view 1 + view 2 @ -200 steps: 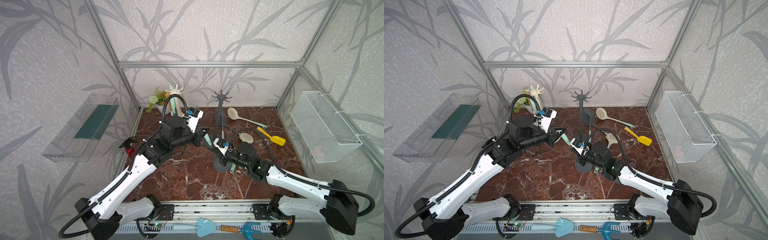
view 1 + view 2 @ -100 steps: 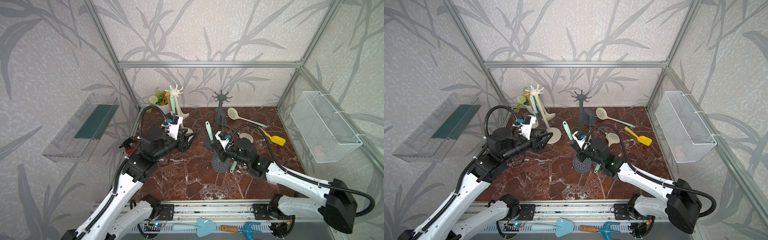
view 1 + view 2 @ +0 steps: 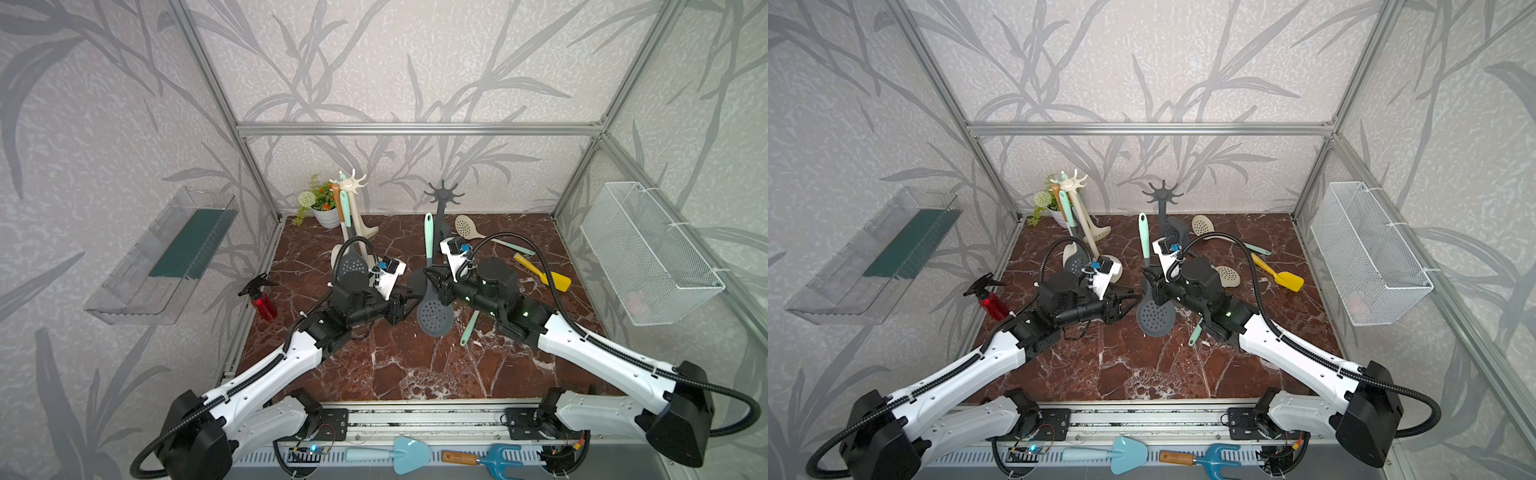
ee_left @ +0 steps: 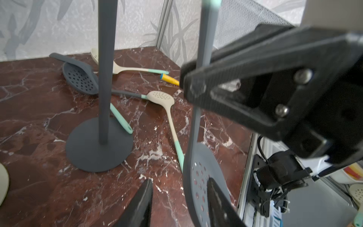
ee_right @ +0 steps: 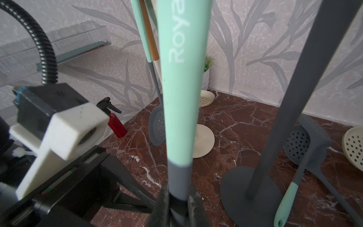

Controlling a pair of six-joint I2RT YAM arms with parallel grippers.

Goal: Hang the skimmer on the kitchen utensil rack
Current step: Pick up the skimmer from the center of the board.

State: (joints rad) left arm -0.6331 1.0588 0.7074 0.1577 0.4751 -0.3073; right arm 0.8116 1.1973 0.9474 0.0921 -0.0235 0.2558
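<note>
**Inspector:** Where is the skimmer [image 3: 432, 318]?
**Assessor:** Held upright, head down, near the dark rack [image 3: 442, 195]. The right gripper [image 3: 430, 276] clamps its grey neck; the left gripper [image 3: 409, 301] stands part-open beside the head.
**Inspector:** Handling?
**Assessor:** Judged light, with a flexible perforated head and a stiffer handle. The neck hold suits, leaving the handle tip free for a hook

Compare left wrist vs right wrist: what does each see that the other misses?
Left wrist only: perforated head of the held grey skimmer with mint handle; yellow plastic scoop handle.
Right wrist only: red spray bottle; beige utensil rack; clear plastic wall shelf; white lettering on the held skimmer's handle.
Both: dark grey utensil rack; brown marble table; loose dark grey skimmer lying by that rack.
</note>
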